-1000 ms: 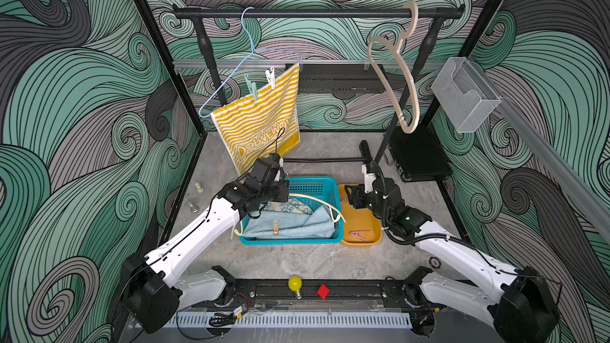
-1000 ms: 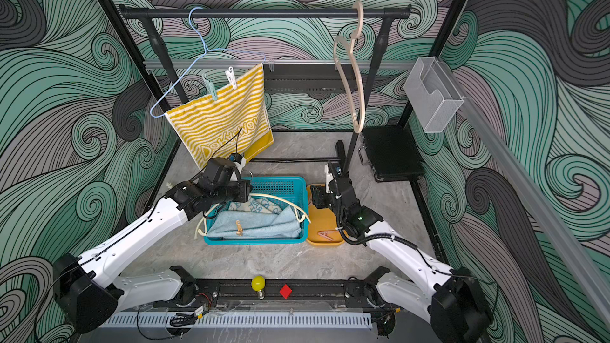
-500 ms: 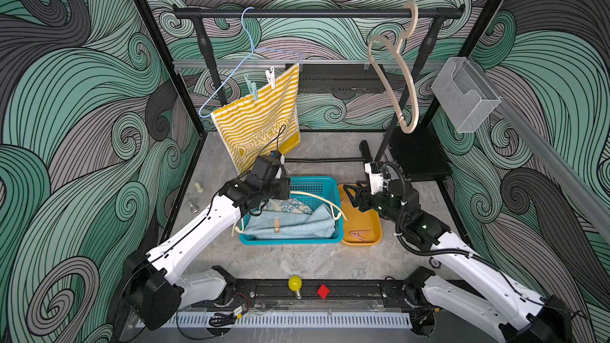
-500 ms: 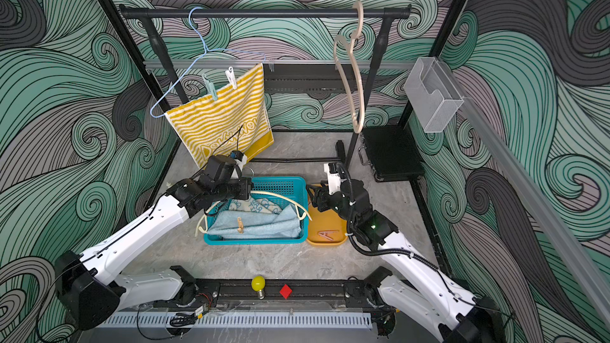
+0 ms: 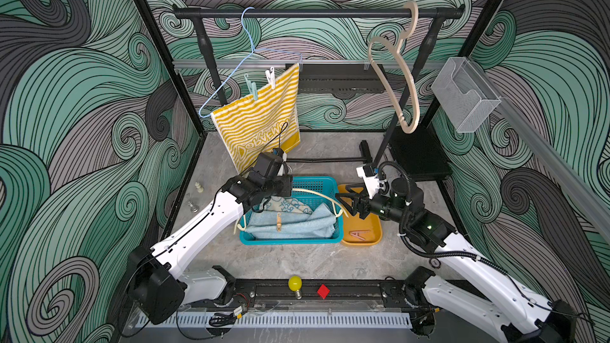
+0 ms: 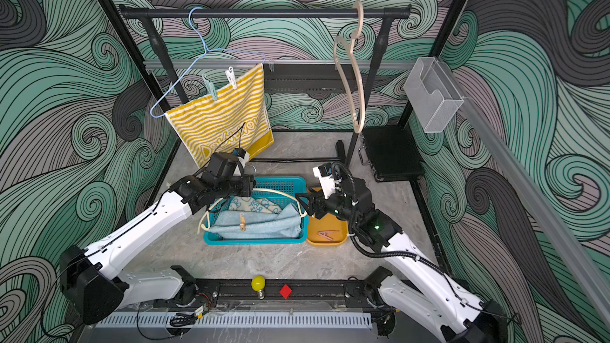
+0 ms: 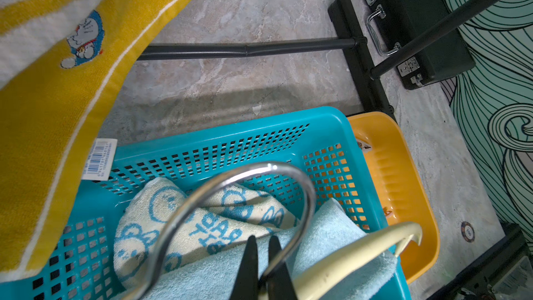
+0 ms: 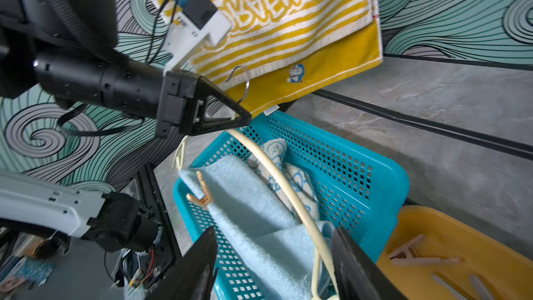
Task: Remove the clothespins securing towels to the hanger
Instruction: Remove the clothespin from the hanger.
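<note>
Three towels (image 5: 260, 120) are showing, and three hangers (image 5: 409, 127) too. Four clothespins (image 5: 279, 221) are appearing clearly in both top views. One teal basket (image 5: 290, 241) and one orange tray (image 5: 371, 226) are sitting side by side.

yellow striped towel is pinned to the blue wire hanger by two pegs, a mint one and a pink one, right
Not quite: the second peg is white, not pink. Both top views show the yellow-and-white striped towel pinned to the light-blue wire hanger by a mint-teal plastic clothespin and a white plastic clothespin.
</note>
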Controlling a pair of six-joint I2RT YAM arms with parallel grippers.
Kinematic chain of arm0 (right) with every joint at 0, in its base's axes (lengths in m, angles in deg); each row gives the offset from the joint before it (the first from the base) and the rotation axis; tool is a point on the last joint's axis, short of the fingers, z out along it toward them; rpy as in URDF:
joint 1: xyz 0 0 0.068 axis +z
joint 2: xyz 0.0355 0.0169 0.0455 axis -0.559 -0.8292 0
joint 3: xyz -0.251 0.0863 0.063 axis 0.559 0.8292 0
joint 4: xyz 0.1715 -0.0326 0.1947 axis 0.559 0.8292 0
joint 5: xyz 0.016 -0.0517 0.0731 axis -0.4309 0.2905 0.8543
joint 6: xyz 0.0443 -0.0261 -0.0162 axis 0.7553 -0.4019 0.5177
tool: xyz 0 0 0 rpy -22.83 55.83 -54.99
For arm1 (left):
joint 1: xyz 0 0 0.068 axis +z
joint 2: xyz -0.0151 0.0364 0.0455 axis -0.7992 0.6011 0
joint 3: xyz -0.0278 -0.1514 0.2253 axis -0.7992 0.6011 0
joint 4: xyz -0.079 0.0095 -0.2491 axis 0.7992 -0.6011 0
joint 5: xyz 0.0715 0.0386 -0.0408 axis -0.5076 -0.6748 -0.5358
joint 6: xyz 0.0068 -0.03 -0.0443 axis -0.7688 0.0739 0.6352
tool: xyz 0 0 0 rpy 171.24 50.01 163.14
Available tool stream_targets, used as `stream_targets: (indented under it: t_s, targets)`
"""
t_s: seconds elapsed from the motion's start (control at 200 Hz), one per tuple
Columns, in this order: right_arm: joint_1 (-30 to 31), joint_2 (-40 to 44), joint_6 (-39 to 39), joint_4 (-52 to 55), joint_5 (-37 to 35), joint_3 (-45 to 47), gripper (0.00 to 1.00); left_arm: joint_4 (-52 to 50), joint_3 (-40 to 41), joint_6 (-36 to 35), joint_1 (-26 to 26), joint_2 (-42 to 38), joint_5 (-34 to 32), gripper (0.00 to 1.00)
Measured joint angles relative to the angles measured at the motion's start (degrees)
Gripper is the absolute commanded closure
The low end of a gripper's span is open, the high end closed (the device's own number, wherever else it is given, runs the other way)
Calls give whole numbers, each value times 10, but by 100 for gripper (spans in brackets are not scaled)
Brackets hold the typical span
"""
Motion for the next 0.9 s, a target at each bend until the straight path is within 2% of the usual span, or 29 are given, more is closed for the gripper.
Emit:
stream_targets:
  t_s: [0.43, 0.901]
  targets:
    - [144, -88, -63, 17, 20, -38, 35, 5, 0, 2, -12, 4, 8, 100]
    - [229, -229, -107, -28, 15, -58, 36, 14, 7, 12, -16, 5, 16, 100]
